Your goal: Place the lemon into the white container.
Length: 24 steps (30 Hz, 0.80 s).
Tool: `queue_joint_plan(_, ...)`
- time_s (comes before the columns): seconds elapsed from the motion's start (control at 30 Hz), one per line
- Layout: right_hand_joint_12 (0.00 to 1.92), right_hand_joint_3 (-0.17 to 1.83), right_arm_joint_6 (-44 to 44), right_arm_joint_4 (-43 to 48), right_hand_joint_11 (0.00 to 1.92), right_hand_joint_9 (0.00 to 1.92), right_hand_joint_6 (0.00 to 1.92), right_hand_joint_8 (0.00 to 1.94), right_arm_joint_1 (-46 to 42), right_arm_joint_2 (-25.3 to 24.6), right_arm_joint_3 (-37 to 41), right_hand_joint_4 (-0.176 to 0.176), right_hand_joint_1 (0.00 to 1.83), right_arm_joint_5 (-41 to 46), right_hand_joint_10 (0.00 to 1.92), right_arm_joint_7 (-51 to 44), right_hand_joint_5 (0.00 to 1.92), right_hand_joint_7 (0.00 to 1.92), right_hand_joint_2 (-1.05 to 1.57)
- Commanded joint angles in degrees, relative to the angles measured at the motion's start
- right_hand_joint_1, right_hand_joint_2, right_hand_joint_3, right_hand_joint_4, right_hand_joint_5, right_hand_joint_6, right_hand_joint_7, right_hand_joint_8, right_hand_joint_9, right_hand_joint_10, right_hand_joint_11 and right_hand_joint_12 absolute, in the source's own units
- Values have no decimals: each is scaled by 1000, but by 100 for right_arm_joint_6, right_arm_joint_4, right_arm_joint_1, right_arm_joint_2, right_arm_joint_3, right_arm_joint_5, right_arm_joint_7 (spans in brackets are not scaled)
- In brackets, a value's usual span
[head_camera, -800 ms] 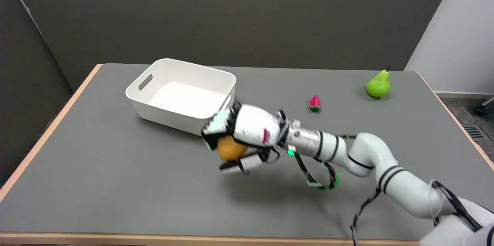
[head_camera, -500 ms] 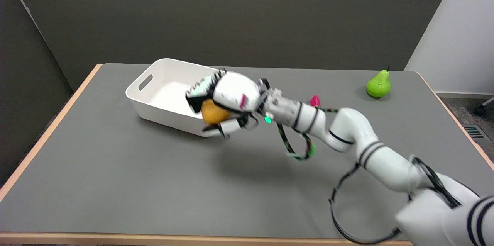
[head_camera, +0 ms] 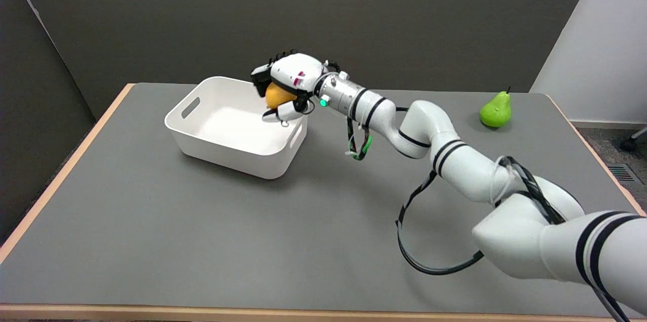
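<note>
The right hand (head_camera: 287, 78) has its fingers (head_camera: 281, 112) wrapped around the lemon (head_camera: 277, 95), held in the air above the right end of the white container (head_camera: 202, 135). Pickup and carry look done; lowering and letting go remain.

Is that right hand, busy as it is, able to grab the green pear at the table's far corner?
Probably not yet: the right hand holds the orange-yellow lemon over the white plastic container. The green pear itself stands alone, unobstructed.
</note>
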Motion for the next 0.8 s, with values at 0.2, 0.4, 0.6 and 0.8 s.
queue_joint_plan(0.2, 944, 930, 1622, 873, -1, -1, 94, -1, -291, 233, -97, 77, 341, 331, 298, 1983, -1, -1, 533)
queue_joint_plan(0.4, 931, 935, 1510, 2023, -1, -1, 89, -1, -835, 500, -49, 71, 338, 327, 267, 1990, -1, -1, 541)
queue_joint_plan(0.6, 951, 911, 1494, 2851, -1, -1, 148, -1, -1450, 770, 383, 80, 330, 327, 299, 1990, -1, -1, 523)
queue_joint_plan(0.8, 877, 950, 1155, 3696, -1, -1, 161, 76, -2773, 906, 2241, 77, 336, 340, 315, 2220, 11, -1, 554)
